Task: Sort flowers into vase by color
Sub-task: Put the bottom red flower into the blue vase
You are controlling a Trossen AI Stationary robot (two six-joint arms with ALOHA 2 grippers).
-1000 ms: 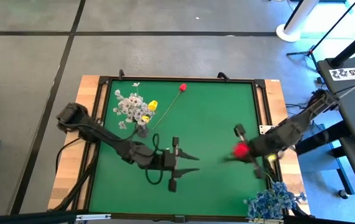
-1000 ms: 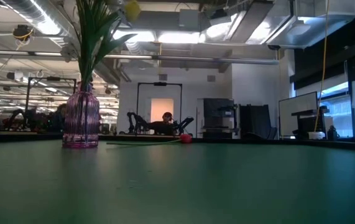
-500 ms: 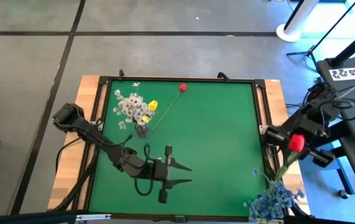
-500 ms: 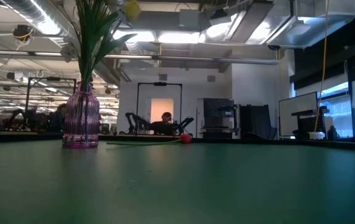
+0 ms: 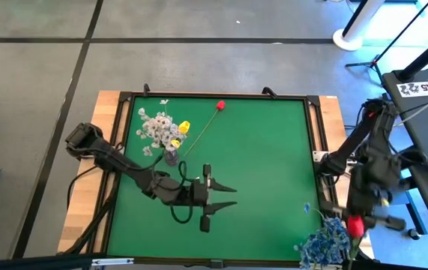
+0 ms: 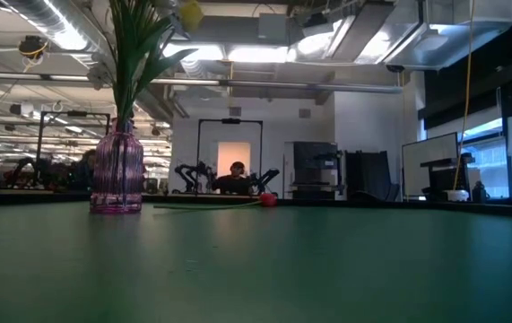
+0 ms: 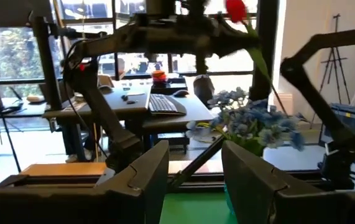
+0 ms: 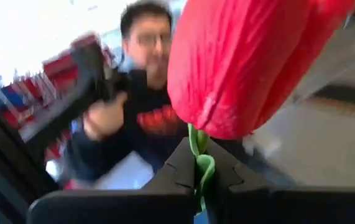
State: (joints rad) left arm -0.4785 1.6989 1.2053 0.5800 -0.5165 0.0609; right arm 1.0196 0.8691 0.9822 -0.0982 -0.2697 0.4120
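Observation:
My right gripper (image 5: 360, 223) is off the table's right edge near the front, shut on a red tulip (image 5: 354, 223) above a bunch of blue blossoms (image 5: 326, 244). My left gripper (image 5: 219, 197) is open and empty over the green mat, near the front. A purple vase (image 6: 117, 172) at the far left holds white blossoms (image 5: 154, 127) and yellow tulips (image 5: 184, 126). A second red tulip (image 5: 220, 106) lies flat on the mat at the far side, its stem running toward the vase. The left wrist view shows the held tulip (image 7: 235, 9) and the blue blossoms (image 7: 252, 124) farther off. My right gripper pinches the red tulip's green stem (image 8: 199, 163) between its two fingers, just below the red head (image 8: 245, 62), which stands beyond the fingertips. The tulip is lifted clear, head up. Its stem (image 7: 259, 59) slants down toward the blue blossoms.
The green mat (image 5: 266, 165) has a raised black frame, with wooden table strips on both sides. A person (image 8: 146, 93) shows in the room beyond the right gripper. Desks and stands are past the table's right edge.
My right gripper has carried the red tulip from above the mat's right part, out past the table's right edge and toward the near edge, turning as it went. It now stands over the blue blossoms, still shut on the stem.

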